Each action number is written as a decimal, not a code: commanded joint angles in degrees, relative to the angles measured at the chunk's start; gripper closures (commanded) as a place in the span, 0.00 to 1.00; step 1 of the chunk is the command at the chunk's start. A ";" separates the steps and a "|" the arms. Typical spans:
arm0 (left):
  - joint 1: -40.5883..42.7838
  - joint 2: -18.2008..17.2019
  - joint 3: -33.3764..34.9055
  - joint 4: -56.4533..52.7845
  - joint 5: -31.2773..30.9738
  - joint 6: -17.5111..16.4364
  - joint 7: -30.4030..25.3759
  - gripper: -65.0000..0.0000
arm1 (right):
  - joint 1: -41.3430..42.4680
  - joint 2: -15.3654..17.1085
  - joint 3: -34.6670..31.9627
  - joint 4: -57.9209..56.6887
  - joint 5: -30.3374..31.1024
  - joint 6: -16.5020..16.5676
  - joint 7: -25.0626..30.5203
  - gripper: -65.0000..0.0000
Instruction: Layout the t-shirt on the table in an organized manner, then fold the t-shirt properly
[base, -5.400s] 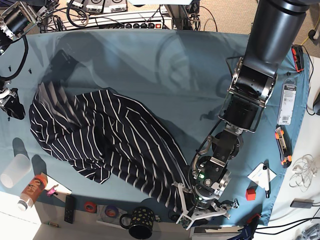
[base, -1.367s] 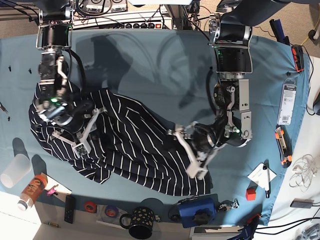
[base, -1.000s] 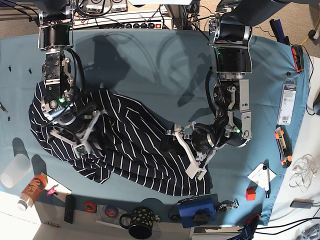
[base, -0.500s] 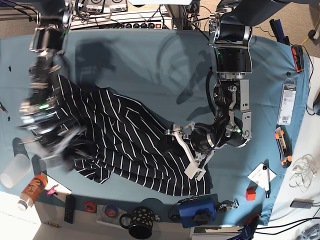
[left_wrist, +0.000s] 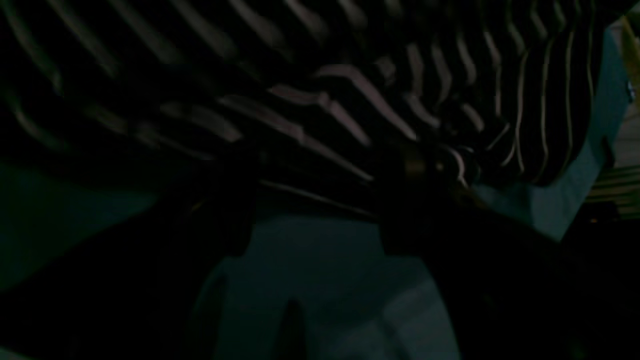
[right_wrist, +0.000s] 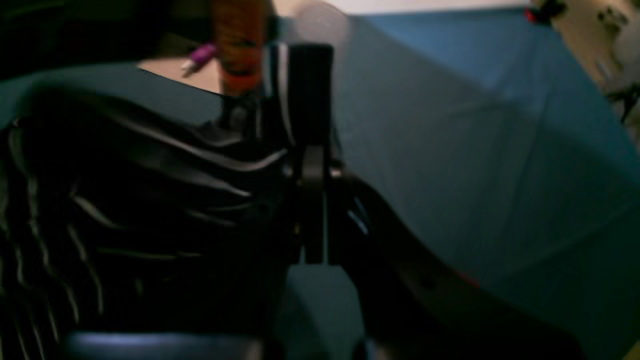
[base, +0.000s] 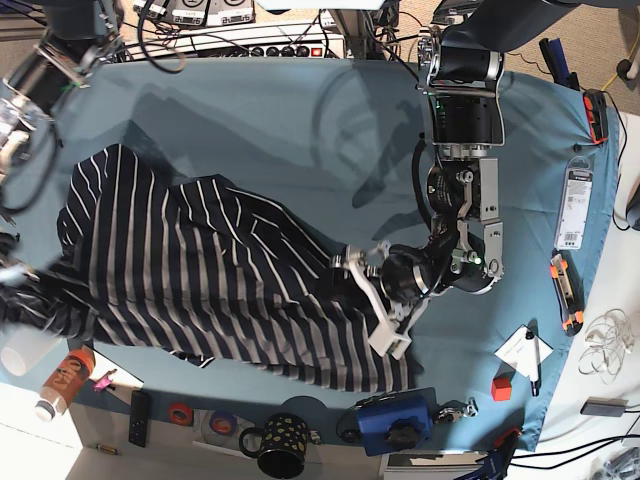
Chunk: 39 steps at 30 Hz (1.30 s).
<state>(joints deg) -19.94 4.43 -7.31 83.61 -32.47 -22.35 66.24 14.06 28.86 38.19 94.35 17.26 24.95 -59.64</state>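
Note:
The dark t-shirt (base: 200, 290) with thin white stripes lies stretched across the left and middle of the teal table (base: 300, 130). My right gripper (right_wrist: 310, 165) is shut on a bunched edge of the shirt (right_wrist: 150, 200). In the base view it is only a blur at the left edge (base: 18, 290). My left gripper (base: 368, 300) sits at the shirt's right edge, jaws apart. In the left wrist view (left_wrist: 320, 210) the shirt's hem (left_wrist: 350, 100) lies just past the fingers, with table cloth between them.
A translucent cup (base: 25, 345) and an orange bottle (base: 65, 378) stand at the front left, close to my right gripper. A remote (base: 141, 417), a black mug (base: 280, 445) and a blue object (base: 395, 425) line the front edge. A cutter (base: 567, 290) and a red block (base: 501, 386) lie at the right.
My right arm has swung from over the shirt to the left front edge, pulling the fabric with it. The shirt is now spread wider and flatter. The left gripper has also moved.

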 joint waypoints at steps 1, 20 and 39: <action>-1.27 0.33 0.04 0.90 -1.99 -0.26 -0.11 0.43 | 0.96 1.42 1.77 0.72 1.99 1.27 0.28 1.00; 9.97 0.37 0.07 4.76 -21.59 -10.71 8.72 0.65 | -22.82 1.42 10.69 0.74 30.34 11.72 -13.92 1.00; -1.16 0.17 23.93 6.93 27.06 1.49 -24.46 0.54 | -40.57 -0.79 34.47 0.72 45.05 15.05 -20.36 1.00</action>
<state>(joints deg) -19.55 4.19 16.88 89.60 -4.67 -20.62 43.27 -26.24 26.63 71.96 94.21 62.00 40.12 -80.93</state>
